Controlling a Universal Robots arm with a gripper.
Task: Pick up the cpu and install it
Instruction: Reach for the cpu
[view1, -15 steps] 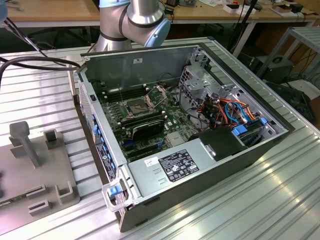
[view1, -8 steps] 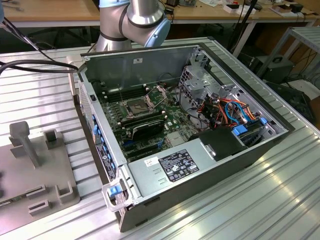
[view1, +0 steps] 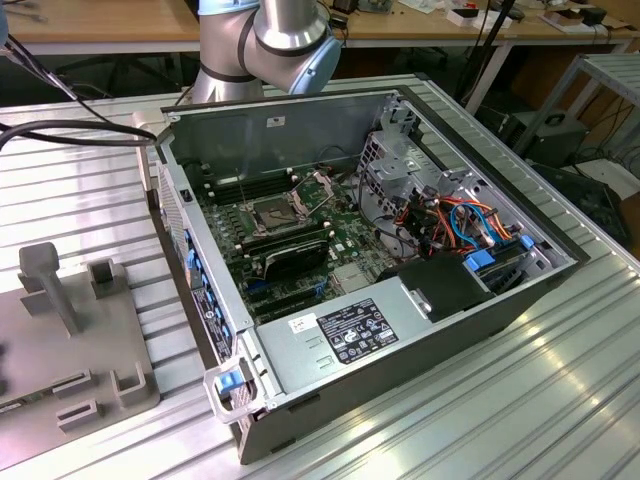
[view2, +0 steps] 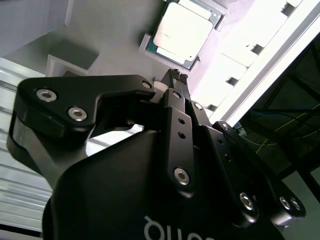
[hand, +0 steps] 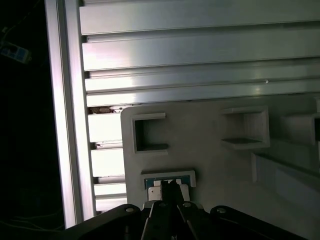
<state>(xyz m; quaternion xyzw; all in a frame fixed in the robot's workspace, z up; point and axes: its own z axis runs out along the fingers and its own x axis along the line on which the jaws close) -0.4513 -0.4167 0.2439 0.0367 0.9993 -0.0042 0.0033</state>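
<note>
The cpu (view2: 181, 31) lies flat, lid up, in a shallow square nest (hand: 168, 173) moulded into the grey plate (view1: 100, 340). The nest walls seem meant to fix its position and heading, so that a pick can begin from a known pose. The plate sits on the ribbed bench (view1: 500, 410), just beside the open case (view1: 280, 125) on the exterior view's left.

In the second wrist view the end effector (view2: 179, 75) hangs over the plate with its two fingers drawn together and nothing between them. Their tips point at the plate just beside one edge of the chip, and I cannot tell whether they touch it. The first wrist view shows the same: the end effector (hand: 170, 186) sits over the nest, and its fingers cover part of the chip.

Inside the case the socket (view1: 272, 212) faces upward on the board, and its metal frame appears to be swung back, which would leave the seat free for a part lowered from above. The cpu has not been lifted, so the pick is not yet made.
</note>
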